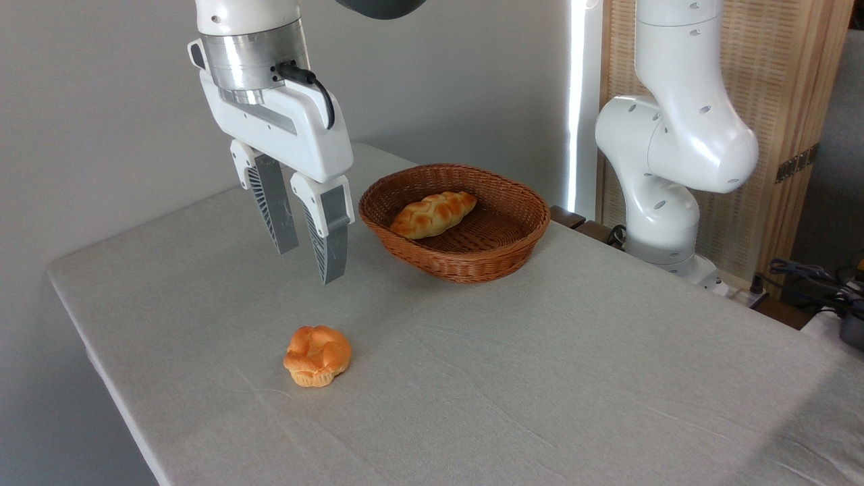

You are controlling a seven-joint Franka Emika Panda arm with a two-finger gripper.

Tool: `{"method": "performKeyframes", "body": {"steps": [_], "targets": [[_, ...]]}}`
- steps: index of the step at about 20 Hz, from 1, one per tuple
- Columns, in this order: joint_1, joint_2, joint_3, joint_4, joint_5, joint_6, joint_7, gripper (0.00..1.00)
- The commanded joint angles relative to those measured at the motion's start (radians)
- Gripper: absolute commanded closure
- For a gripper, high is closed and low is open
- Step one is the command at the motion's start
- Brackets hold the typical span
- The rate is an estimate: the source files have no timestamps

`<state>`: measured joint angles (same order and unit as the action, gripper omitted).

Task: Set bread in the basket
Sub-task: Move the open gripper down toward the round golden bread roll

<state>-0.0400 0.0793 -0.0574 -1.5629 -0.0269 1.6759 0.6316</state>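
A small round golden-orange bun point(317, 356) with a lumpy top lies on the table near its front left. Above and a little behind it hangs my gripper point(310, 264), open, with nothing between its two grey fingers, well clear of the bun. The reddish-brown wicker basket point(466, 260) stands on the table to the right of the gripper. A longer braided loaf point(432, 214) lies inside the basket, towards its left side.
The table point(540, 378) is covered with a pale grey cloth; its left edge runs well to the left of the bun. The arm's white base point(665, 202) stands behind the table at the right, with cables point(810, 277) beside it.
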Motion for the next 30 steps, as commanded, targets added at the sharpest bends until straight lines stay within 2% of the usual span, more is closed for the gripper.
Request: {"method": "performKeyframes", "body": {"steps": [1,8,13,15,19,21,25,28,30], "targets": [[0.026,-0.029,0.005,-0.024,0.012,0.014,0.02,0.0],[0.026,-0.061,0.005,-0.066,0.012,0.025,0.02,0.0],[0.026,-0.136,0.005,-0.199,0.002,0.172,0.02,0.0],[0.026,-0.148,0.004,-0.238,0.001,0.197,0.02,0.0],[0.015,-0.147,-0.012,-0.336,-0.001,0.269,0.02,0.0],[0.017,-0.138,-0.056,-0.397,-0.004,0.35,0.019,0.0],[0.014,-0.128,-0.093,-0.474,-0.004,0.435,0.02,0.0],[0.012,-0.105,-0.111,-0.503,-0.002,0.511,0.019,0.0],[0.012,-0.105,-0.111,-0.506,0.011,0.515,0.02,0.0]]}}
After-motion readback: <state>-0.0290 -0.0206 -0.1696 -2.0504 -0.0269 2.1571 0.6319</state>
